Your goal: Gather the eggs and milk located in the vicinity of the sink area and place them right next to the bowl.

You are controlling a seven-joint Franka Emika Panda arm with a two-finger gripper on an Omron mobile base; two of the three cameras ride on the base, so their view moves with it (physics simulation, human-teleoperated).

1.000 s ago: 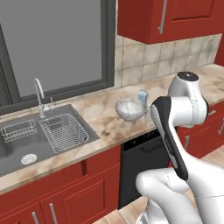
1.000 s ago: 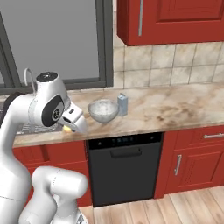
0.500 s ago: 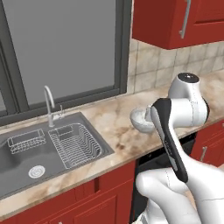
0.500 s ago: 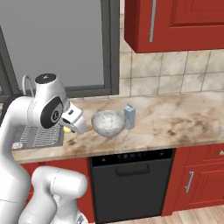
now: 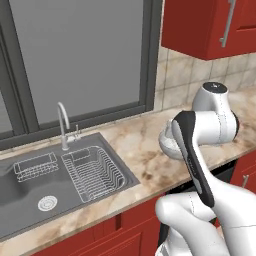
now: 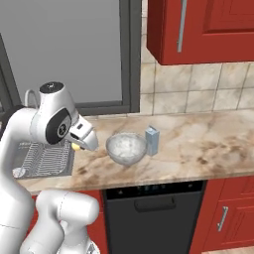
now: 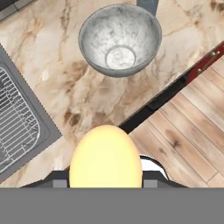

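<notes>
One egg (image 7: pixel 105 156) clamped in pincer (image 6: pixel 79 144) | bowl (image 7: pixel 120 39) empty; milk (image 6: pixel 152 140) beside it

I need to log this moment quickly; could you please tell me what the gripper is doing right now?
Gripper: closed on a yellow egg, held above the counter edge, short of the bowl.

Yellow egg (image 7: pixel 106 156), speckled grey-white bowl (image 7: pixel 119 39)
</notes>
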